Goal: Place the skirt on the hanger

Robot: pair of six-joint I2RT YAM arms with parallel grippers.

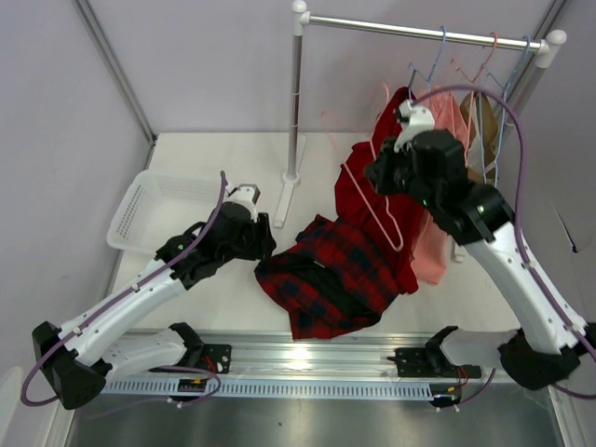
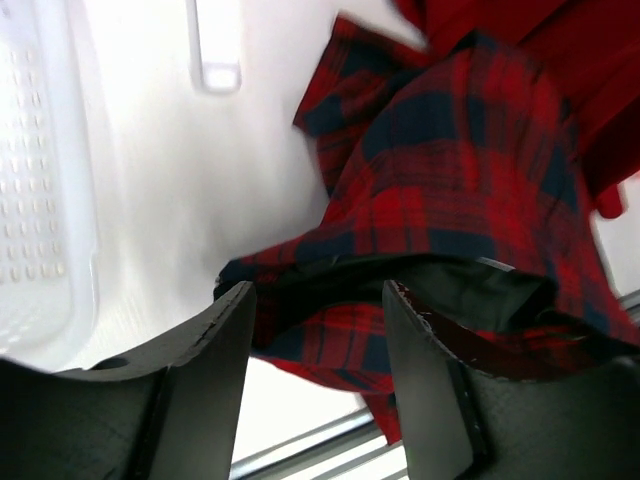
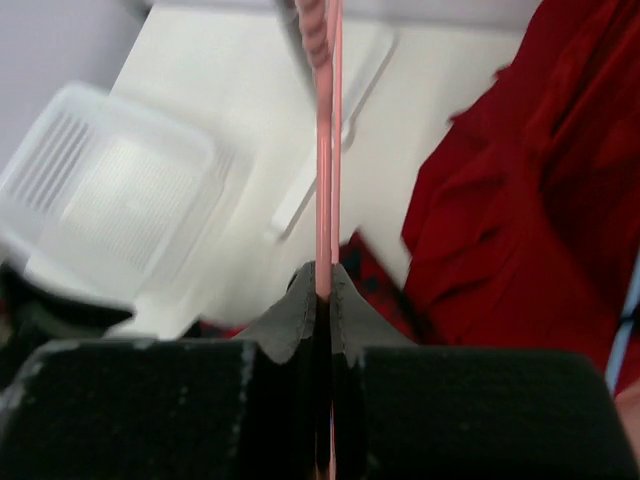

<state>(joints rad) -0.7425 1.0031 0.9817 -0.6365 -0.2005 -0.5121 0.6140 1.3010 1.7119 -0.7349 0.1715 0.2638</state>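
The red-and-black plaid skirt (image 1: 331, 275) lies crumpled on the white table; it fills the left wrist view (image 2: 460, 180). My left gripper (image 1: 264, 244) is open at the skirt's left edge. In its wrist view (image 2: 318, 300) the jaws stand wide apart, with the skirt's dark folded hem just beyond the fingertips and nothing held. My right gripper (image 1: 384, 168) is raised above the skirt and shut on the pale-pink wire hanger (image 1: 371, 207), which hangs down toward the skirt. In the right wrist view the pink wire (image 3: 323, 150) runs straight out from between the closed jaws (image 3: 323, 285).
A white basket (image 1: 154, 209) sits at the left. The rack pole (image 1: 296, 93) and its foot stand behind the skirt. A plain red garment (image 1: 396, 130), a salmon-pink garment (image 1: 438, 242) and blue hangers (image 1: 438, 65) hang on the rail. A metal rail (image 1: 307, 358) edges the front.
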